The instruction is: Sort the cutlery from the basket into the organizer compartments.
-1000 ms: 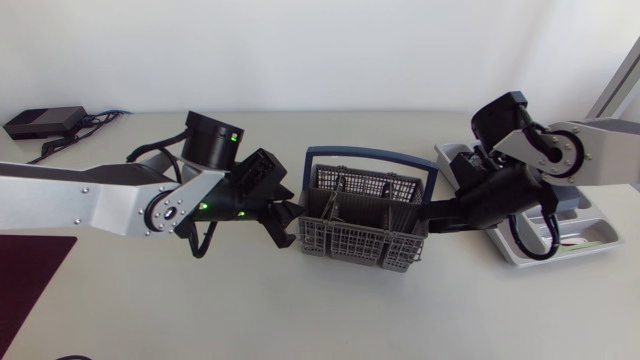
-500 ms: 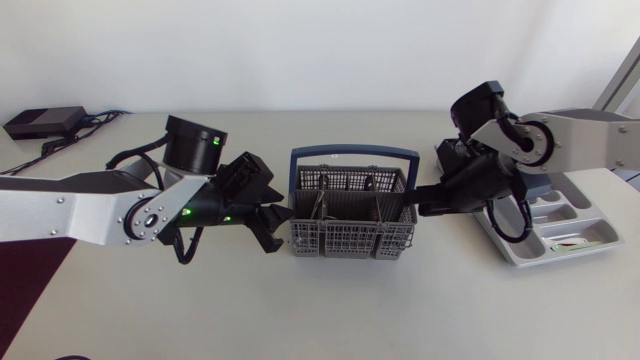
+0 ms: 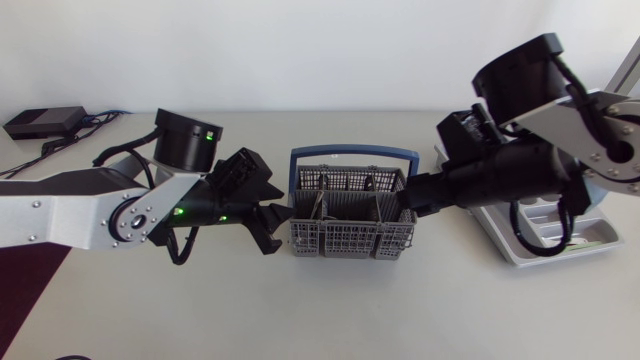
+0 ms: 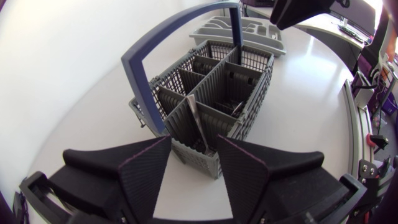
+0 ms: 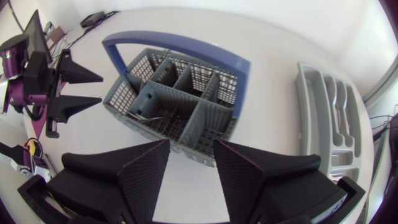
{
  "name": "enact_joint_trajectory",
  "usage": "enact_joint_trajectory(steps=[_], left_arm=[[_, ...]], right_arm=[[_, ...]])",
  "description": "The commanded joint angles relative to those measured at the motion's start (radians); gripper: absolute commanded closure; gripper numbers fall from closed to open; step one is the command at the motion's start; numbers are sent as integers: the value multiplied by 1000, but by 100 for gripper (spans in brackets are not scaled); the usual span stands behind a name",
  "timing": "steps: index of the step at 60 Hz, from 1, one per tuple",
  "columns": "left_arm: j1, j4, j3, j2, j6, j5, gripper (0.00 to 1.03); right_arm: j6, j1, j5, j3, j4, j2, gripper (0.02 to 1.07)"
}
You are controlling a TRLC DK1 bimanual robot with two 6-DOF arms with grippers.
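- A grey mesh cutlery basket [image 3: 345, 225] with a blue hoop handle stands upright near the middle of the white table [image 3: 320, 310].
- Inside the basket, dividers split it into compartments. One slim silver utensil [image 4: 194, 119] leans in a compartment at the basket's left end. Any other pieces inside are too dark to make out.
- The left gripper [image 3: 276, 222] sits level with the basket's left end, its two broad black fingers spread wide and holding nothing. From its wrist view, the basket's near corner lies just ahead of the gap between the fingers. Whether a fingertip touches the mesh cannot be told.
- The right gripper [image 3: 410, 205] is at the basket's right end, raised above it. Its fingers are also spread apart and empty.
- A grey cutlery organizer [image 3: 590, 238] with long compartments lies to the right of the basket, partly hidden under the right arm.
- Far to the left of the basket are a black box [image 3: 42, 122] with cables and a dark red mat [image 3: 25, 280].
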Motion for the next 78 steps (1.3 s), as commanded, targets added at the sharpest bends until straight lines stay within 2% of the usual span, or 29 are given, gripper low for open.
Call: enact_joint_trajectory(steps=[1,18,37,64,78], left_arm=[[-1,-1,-3,35,13,2,52],[8,41,-26,75,13,2,52],[11,81,-43,97,11,3,52],[11,90,-63,100,13,3,52],[11,99,-66,104,11,3,52]], right_arm=[[35,59,-6,31,30,64,53],[68,169,18,109,110,262,53],[75,230,67,178,139,384,54],[84,247,123,210,144,478,57],[80,247,162,231,76,509,57]])
